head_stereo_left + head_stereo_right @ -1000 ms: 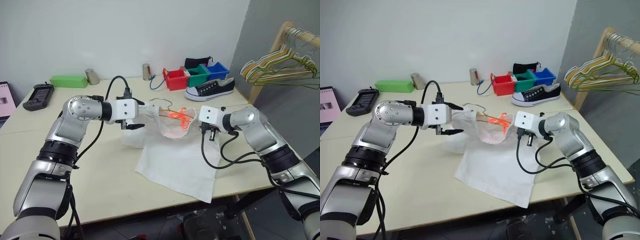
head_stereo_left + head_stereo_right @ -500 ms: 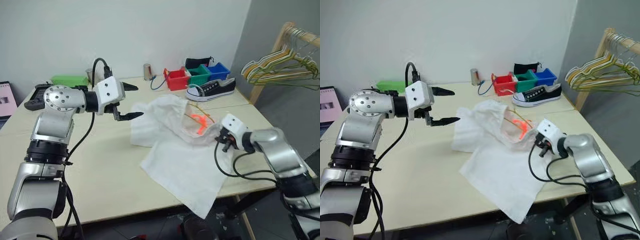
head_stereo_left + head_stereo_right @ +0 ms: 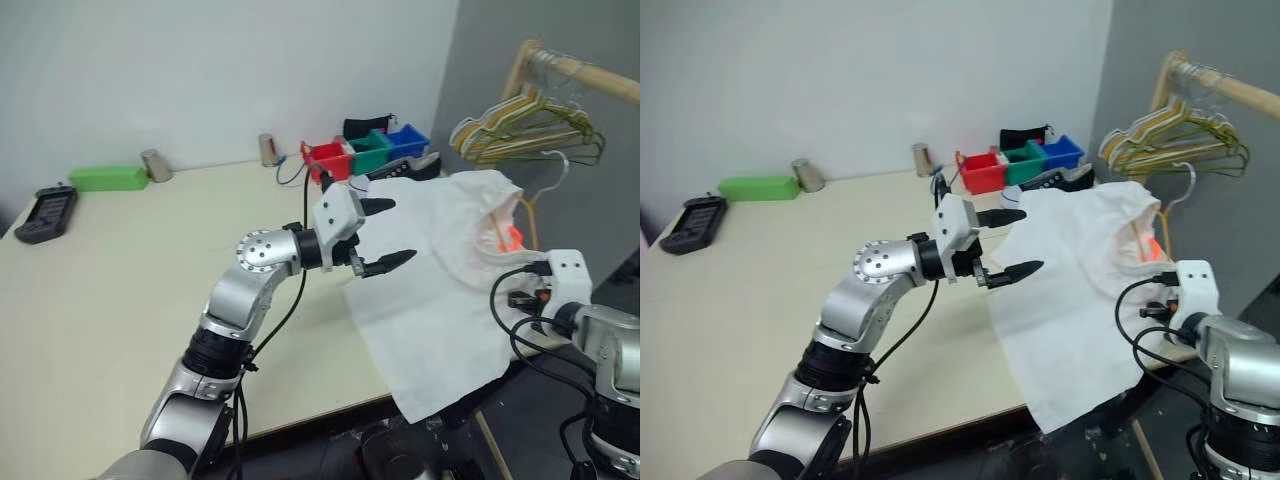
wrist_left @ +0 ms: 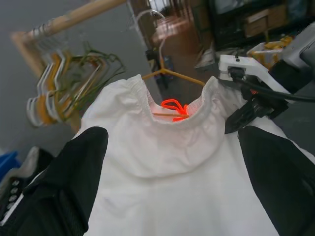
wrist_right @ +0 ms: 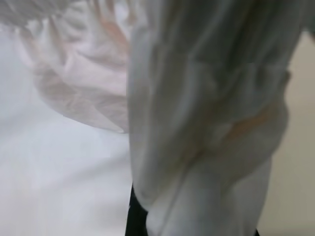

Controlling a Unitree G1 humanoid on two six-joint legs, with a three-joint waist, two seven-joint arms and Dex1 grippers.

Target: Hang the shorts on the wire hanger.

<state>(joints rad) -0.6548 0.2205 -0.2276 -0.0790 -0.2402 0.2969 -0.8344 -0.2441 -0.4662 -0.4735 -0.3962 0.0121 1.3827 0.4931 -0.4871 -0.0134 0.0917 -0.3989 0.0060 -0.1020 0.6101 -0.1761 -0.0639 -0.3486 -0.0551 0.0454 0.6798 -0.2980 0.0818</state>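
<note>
**Shorts raised at the table's right edge, wire hanger inside the waistband**

You have the shorts (image 3: 440, 270) lifted at the right end of the table (image 3: 110, 300), their lower cloth trailing over the table edge and hanging below it. The gathered waistband stands uppermost, with the orange-red drawstring (image 4: 173, 106) showing in its opening. The wire hanger (image 4: 170, 73) sits within the waistband: its thin yellow shoulders come out at the top of the cloth and its hook rises above it.

Your right gripper (image 3: 520, 290) is at the shorts' right side, by the waistband. Its fingers are clenched; in the right wrist view the white cloth bunches directly over them, so it grasps the shorts.

Your left gripper (image 3: 385, 236) is level in front of the shorts' left side, pointing toward them. Its two black fingers (image 4: 74, 172) stand spread wide and hold nothing; whether a tip touches the cloth, you cannot tell.

Behind the shorts on the table stand red, green and blue bins (image 3: 365, 152). A wooden rail (image 3: 570, 70) to the right carries a bunch of pale green and yellow hangers (image 3: 520, 125).
</note>
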